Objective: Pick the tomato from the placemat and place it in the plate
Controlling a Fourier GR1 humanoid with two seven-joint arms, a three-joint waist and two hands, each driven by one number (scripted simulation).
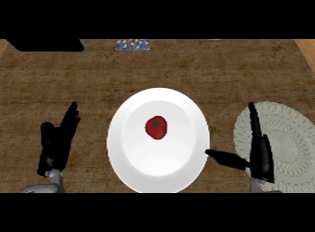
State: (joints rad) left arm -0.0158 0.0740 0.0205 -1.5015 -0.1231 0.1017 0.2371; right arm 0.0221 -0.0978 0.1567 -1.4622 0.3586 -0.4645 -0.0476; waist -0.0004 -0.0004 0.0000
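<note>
Tomato (pixel 157 128): red, with a small green spot on top; it lies in the plate, a little toward 12 o'clock from the plate's middle, with no hand touching it.
Plate (pixel 130 156): white and round, in the lower middle of the counter, between the two hands; bare white shows all round the tomato.
Placemat (pixel 295 138): pale, round and woven, just beside the plate at its 3 o'clock; nothing lies on the part that shows, though the right hand covers its 9 o'clock edge.
Right hand (pixel 260 156): stands between plate and placemat, fingers straight and together, pointing to 12 o'clock; the thumb sticks out toward 9 o'clock, its tip at the plate's rim, and whether it touches the rim is hard to tell. It holds nothing.
Left hand (pixel 55 145): at the plate's 9 o'clock, near but apart from it, fingers straight and close together, tilted toward 1 o'clock; it holds nothing.
Counter (pixel 187 68): brown wood grain, with lighter strips along the side edges.
Far edge: a dark box (pixel 45 44) sits at 11 o'clock, and a small patterned blue thing (pixel 133 44) near 12 o'clock; what it is I cannot make out.
</note>
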